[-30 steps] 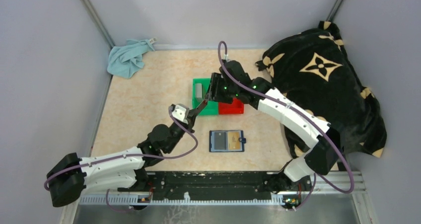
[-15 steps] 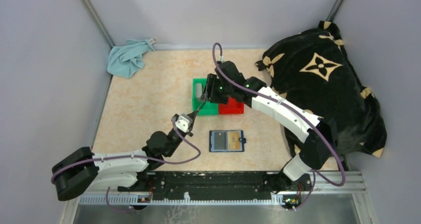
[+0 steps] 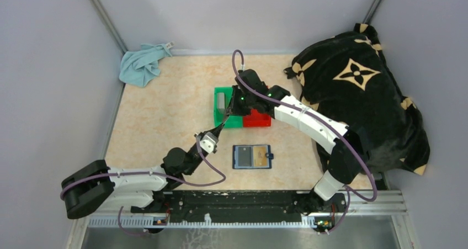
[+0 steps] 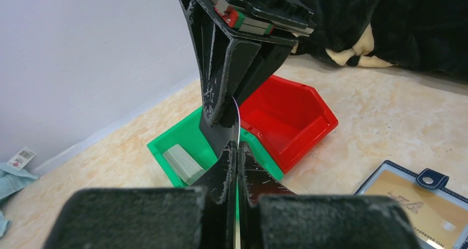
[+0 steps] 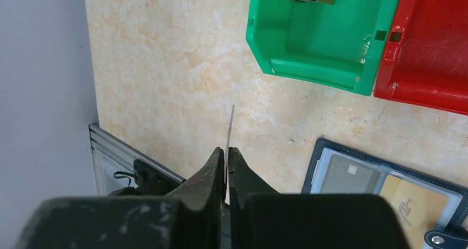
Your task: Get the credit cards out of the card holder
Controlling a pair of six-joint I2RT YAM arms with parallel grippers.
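The navy card holder [image 3: 252,156] lies open and flat on the table, with a grey card [image 3: 243,156] and a tan-gold card [image 3: 259,157] in its pockets. A thin grey credit card [image 5: 230,127] stands on edge in the air between both grippers, near the green bin's front corner. My left gripper [image 4: 237,147] is shut on its lower end. From above, my right gripper [image 5: 227,149] is shut on the same card [image 4: 223,134]. In the top view the two grippers meet tip to tip, left gripper [image 3: 219,129] below right gripper [image 3: 227,115].
A green bin [image 3: 216,104] holds a grey stack of cards [image 4: 182,162], and a red bin [image 3: 258,120] stands against its right side. At the back left lies a light blue cloth [image 3: 142,64]. A black flower-patterned blanket [image 3: 359,94] fills the right side.
My right gripper, open before, has come down and shut on the card that the left gripper holds up. The left arm has hardly moved.
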